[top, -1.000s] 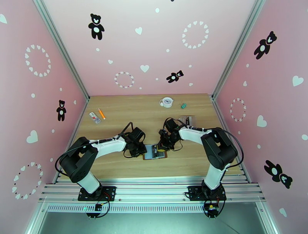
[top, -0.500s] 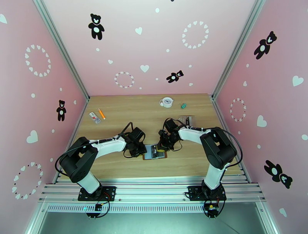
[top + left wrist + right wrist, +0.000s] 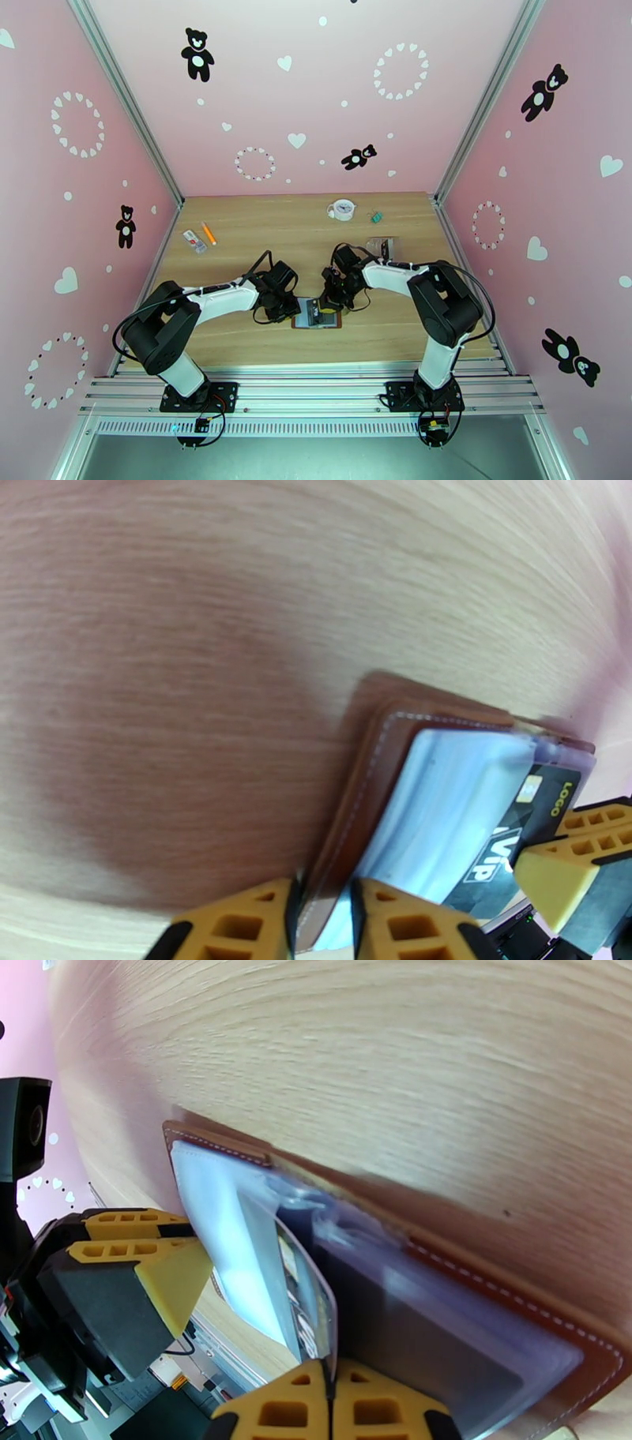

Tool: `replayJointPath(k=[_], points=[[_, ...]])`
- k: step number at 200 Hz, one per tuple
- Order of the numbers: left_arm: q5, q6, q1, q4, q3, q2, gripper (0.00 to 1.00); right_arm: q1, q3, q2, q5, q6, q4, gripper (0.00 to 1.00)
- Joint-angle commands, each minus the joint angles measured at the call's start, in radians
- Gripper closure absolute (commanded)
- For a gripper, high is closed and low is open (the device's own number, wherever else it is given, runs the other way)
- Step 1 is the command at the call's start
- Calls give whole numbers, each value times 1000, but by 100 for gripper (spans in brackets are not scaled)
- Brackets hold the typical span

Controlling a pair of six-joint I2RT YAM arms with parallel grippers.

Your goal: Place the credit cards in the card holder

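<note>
Card holder [image 3: 302, 320]: brown leather with pale stitching along its edge, lying opened on the wooden table [image 3: 261, 237], near the middle of the table's near half and right between the two grippers. Inside it are clear plastic sleeves [image 3: 442, 1331] that catch the light. A pale grey-blue card [image 3: 442, 796] shows through the sleeve on the left gripper's side, lying flat within the card holder. Beside it a dark card [image 3: 531, 811] (printed "VIP" and "LOGO", with a small gold chip) stands tilted up off the inner face; how far it sits in a slot I cannot tell.

The left gripper [image 3: 320, 918] has its yellow fingers closed on the holder's leather edge, one pad on the cover's outer side and one on the sleeve side. The right gripper [image 3: 330, 1406] has its pads pressed almost together on the raised edge of the dark card; whether a clear sleeve leaf is caught along with it I cannot tell.

The left arm [image 3: 225, 296] reaches from its base at the near left, elbow bent outward, its forearm running rightward to the holder's left edge. The right arm [image 3: 387, 276] mirrors it from the near right, with its wrist dropped over the holder's right part. The two gripper heads stand just beside each other.
</note>
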Motion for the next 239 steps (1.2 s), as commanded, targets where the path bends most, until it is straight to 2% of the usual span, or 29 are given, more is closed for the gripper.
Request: replayJointPath(k=[1, 17, 53, 78, 167, 239], points=[[-13, -6, -6, -17, -15, -4, 75, 30, 6, 33, 58, 19, -48, 89], [-16, -6, -6, -18, -13, -5, 75, 32, 25, 24, 80, 7, -87, 85], [-24, -13, -8, -29, -13, 0, 75, 33, 68, -14, 141, -13, -170, 68], [-28, -17, -7, -34, -18, -7, 75, 33, 73, -30, 152, -2, -193, 63], [-13, -19, -11, -27, -30, -5, 75, 51, 81, -3, 172, 42, -237, 62], [13, -17, -22, -5, -29, 1, 79, 89, 133, 43, 212, 94, -260, 66]])
